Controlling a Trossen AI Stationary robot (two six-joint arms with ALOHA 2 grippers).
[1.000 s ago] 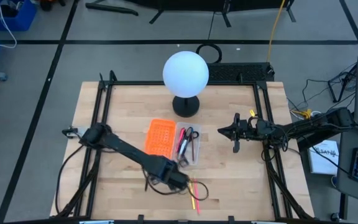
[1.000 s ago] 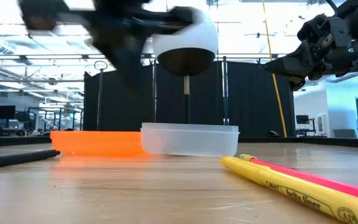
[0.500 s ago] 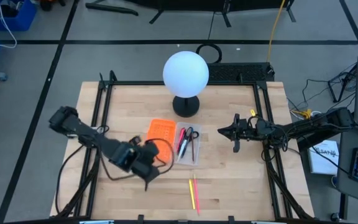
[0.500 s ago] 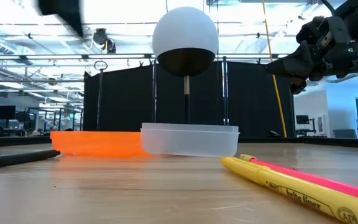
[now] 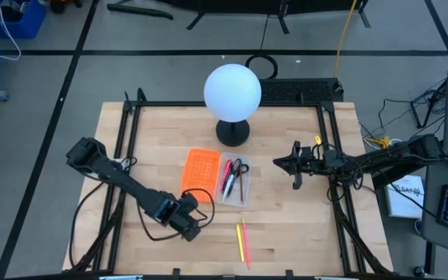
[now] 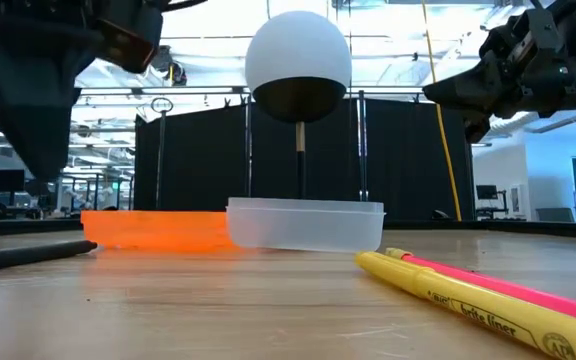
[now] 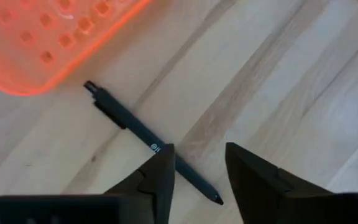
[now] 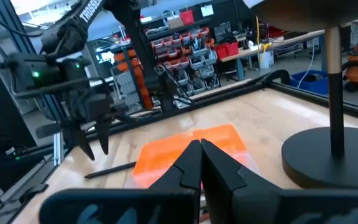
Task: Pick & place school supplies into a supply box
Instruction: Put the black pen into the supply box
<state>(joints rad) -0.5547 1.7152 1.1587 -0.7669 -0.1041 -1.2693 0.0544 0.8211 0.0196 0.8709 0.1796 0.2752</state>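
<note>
Black and slim, the plastic pen (image 7: 148, 140) lies on the wood beside our parted left gripper (image 7: 197, 168), poised to grasp it for the clear plastic supply box (image 5: 235, 180).

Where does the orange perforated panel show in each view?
High view: orange panel at the table's middle, touching the supply box on the box's left.
Low view: left of centre, beside the box.
Left wrist view: the picture's upper left corner.
Right wrist view: centre, beyond the right gripper.
Shared landmark: the black pen lying near it in the low and both wrist views.
</note>
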